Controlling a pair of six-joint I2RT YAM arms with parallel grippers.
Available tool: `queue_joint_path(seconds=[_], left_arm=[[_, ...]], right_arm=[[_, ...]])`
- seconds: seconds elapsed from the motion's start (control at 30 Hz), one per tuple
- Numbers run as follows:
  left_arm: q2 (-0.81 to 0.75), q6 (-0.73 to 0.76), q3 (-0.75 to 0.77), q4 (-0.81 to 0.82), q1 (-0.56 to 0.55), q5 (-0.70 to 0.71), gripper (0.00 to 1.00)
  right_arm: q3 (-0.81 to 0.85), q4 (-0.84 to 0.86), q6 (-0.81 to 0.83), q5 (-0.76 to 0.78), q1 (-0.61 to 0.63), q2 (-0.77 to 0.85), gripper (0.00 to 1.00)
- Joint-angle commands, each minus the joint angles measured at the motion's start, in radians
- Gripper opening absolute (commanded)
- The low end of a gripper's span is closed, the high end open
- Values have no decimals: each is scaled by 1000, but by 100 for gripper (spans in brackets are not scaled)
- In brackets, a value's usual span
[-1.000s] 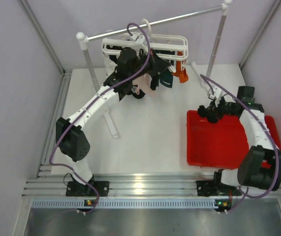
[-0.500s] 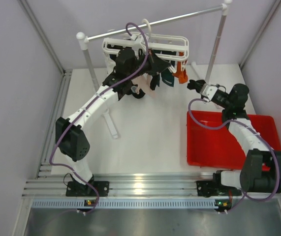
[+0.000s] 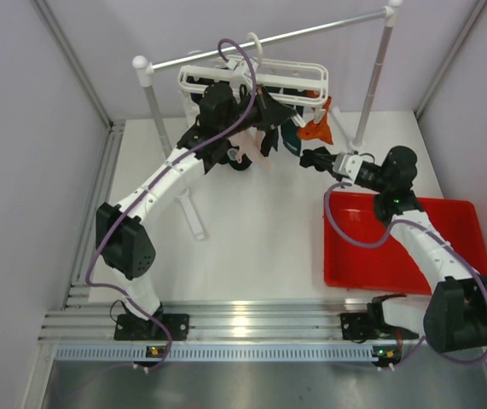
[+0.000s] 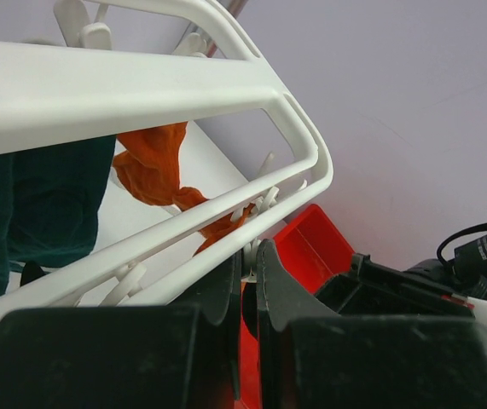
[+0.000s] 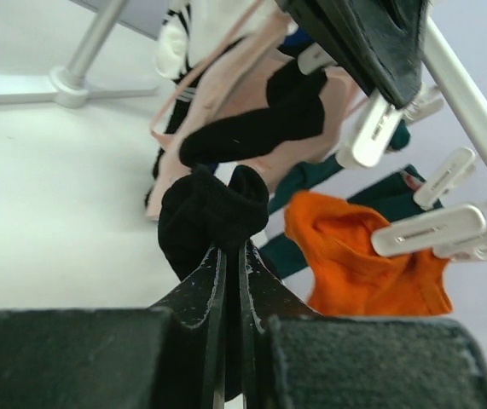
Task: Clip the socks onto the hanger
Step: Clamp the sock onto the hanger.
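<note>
The white hanger [image 3: 252, 78] hangs from the grey rail, with orange [image 3: 316, 128], teal [image 3: 291, 140] and pale pink [image 3: 252, 155] socks clipped under it. My left gripper [image 3: 269, 109] is at the hanger's near rail. In the left wrist view it [image 4: 248, 256] is shut on a small white clip [image 4: 260, 249] under the hanger rail [image 4: 141, 81]. My right gripper [image 3: 315, 158] is shut on a bunched black sock [image 5: 213, 213] and holds it just below the orange sock [image 5: 362, 256] and the free white clips [image 5: 378, 129].
A red tray [image 3: 397, 247] lies on the table at the right, under my right arm. The grey rail's two white-capped posts [image 3: 371, 81] stand on either side of the hanger, and a post foot [image 5: 71, 87] rests on the table. Another black sock [image 5: 269, 119] and a pink one [image 5: 243, 81] hang nearby.
My right arm has swung from over the red tray leftward and up to the hanger, carrying the black sock. The left arm has stayed at the hanger.
</note>
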State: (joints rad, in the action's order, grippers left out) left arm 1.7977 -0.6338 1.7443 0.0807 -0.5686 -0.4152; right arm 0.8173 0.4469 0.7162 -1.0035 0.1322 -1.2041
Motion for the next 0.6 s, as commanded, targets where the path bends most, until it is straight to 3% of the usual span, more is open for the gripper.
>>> queue_joint_path(seconds=[0.0, 0.2, 0.57], left_arm=[[-11, -4, -17, 11, 4, -27, 0], [-8, -9, -19, 21, 4, -34, 0], [-23, 3, -26, 22, 6, -47, 0]], right_arm=[[12, -91, -4, -40, 46, 64, 0], [108, -102, -69, 34, 99, 6, 0], [190, -71, -103, 157, 90, -129, 0]])
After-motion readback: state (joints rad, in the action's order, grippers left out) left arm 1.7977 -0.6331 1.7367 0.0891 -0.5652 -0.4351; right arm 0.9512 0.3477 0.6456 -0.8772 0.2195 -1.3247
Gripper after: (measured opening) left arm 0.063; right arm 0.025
